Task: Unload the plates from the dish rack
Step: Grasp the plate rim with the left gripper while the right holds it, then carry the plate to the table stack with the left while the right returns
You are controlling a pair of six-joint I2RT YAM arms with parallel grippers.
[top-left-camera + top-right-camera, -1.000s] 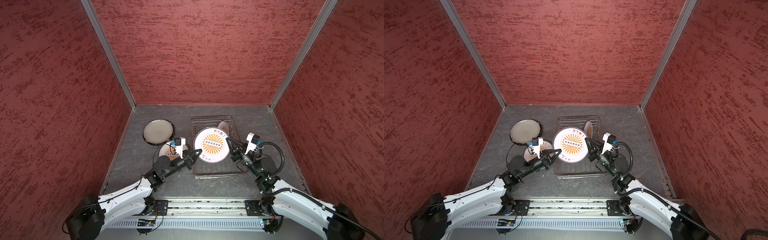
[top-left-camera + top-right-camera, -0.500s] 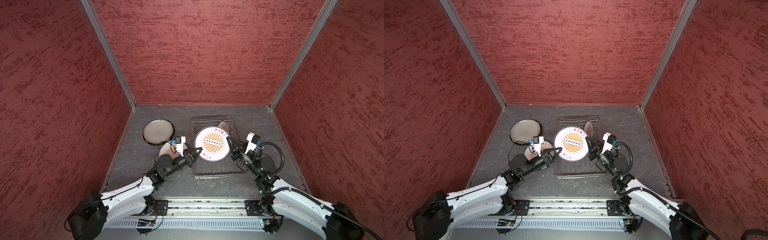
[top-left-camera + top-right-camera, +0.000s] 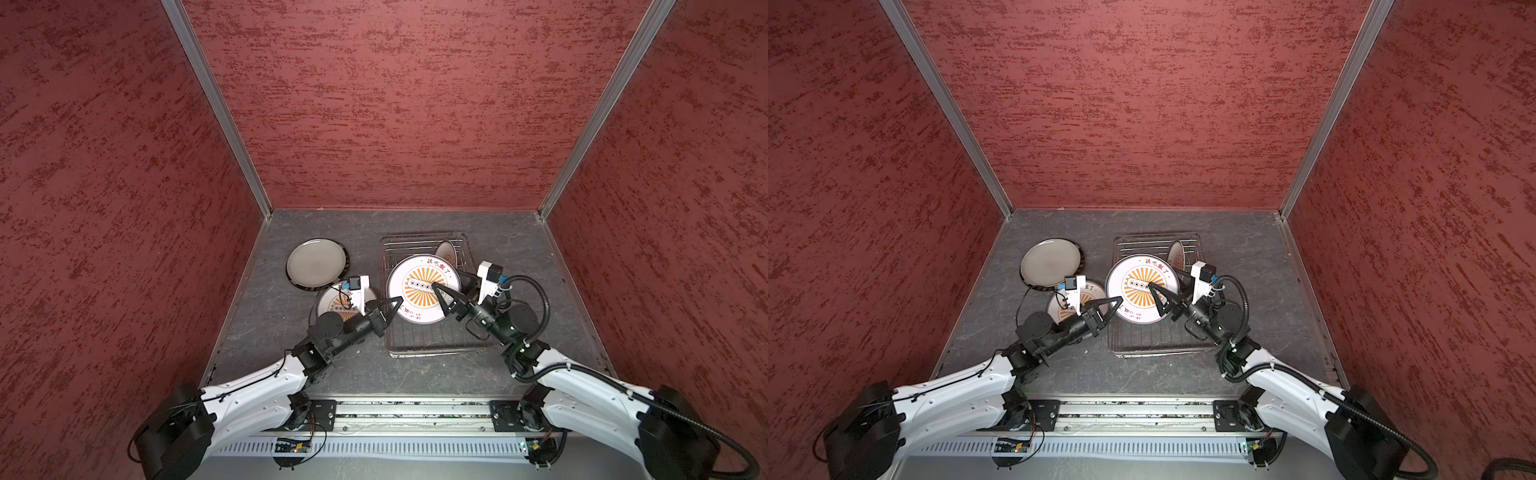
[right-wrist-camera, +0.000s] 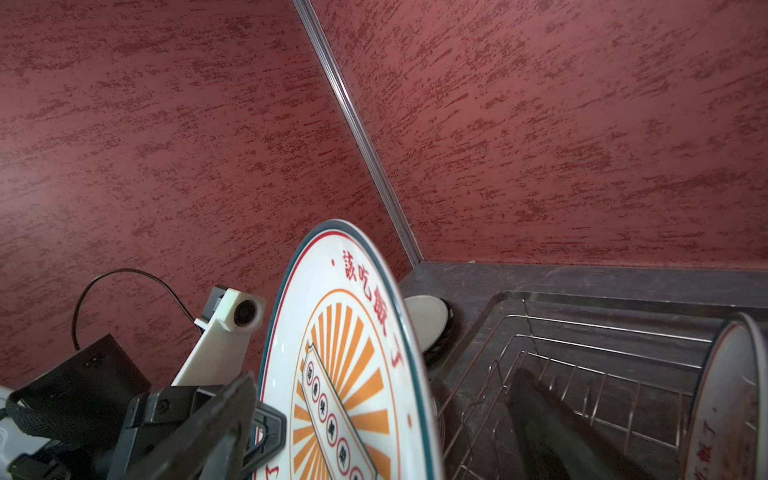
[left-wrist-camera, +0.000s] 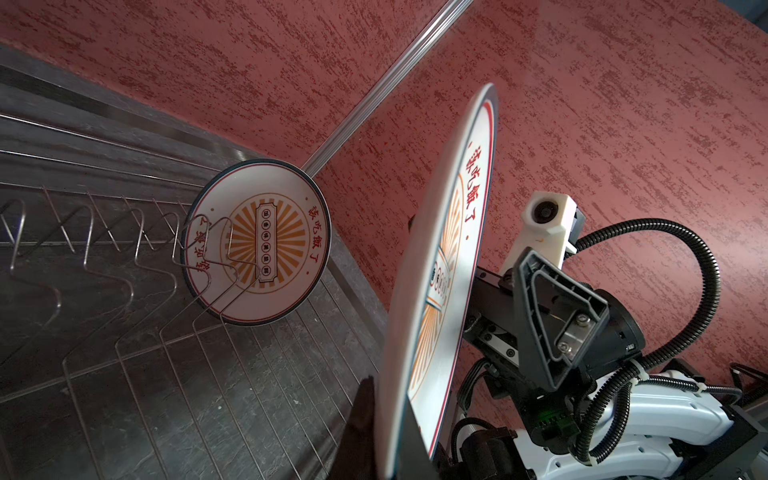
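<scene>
Top view: above the silver wire dish rack (image 3: 432, 343), the left end effector (image 3: 397, 302) clenches the 8 o'clock rim of a white orange-sunburst round plate (image 3: 415, 291), the right end effector (image 3: 446, 279) released; handover step, next likely carrying it toward 9 o'clock onto the table (image 3: 266, 332).

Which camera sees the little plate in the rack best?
The left wrist view: the little plate shows its whole face. Both top views catch a sliver behind the big plate; the right wrist view crops it.
</scene>
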